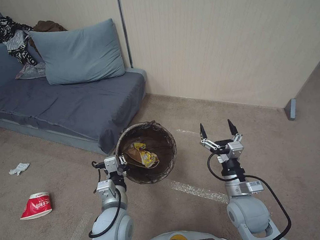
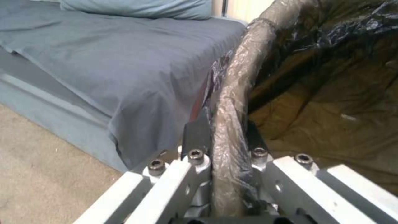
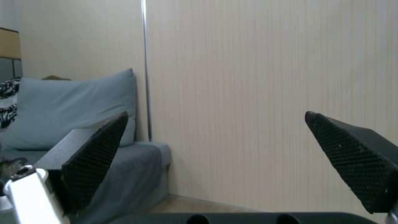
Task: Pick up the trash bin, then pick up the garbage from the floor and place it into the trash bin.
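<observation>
- The left gripper (image 1: 120, 162) is clenched on the rim of the trash bin (image 1: 158, 136) and holds it off the floor (image 1: 301, 163), tilted, with wrappers already inside.
- The right gripper (image 1: 216, 130), beside the bin, is released and carries nothing.
- I judge the collecting step is in hand: a red paper cup (image 1: 36, 205) and a white tissue (image 1: 19, 168) lie well apart from the left gripper, so the next move calls for reaching them.

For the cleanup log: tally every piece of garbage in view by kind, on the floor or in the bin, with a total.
Red-and-white paper cup, on the floor: 1
White crumpled tissue, on the floor: 1
Tan paper bag, in the trash bin held by the left claw: 1
Yellow snack wrapper, in the trash bin: 1
Total: 4
</observation>
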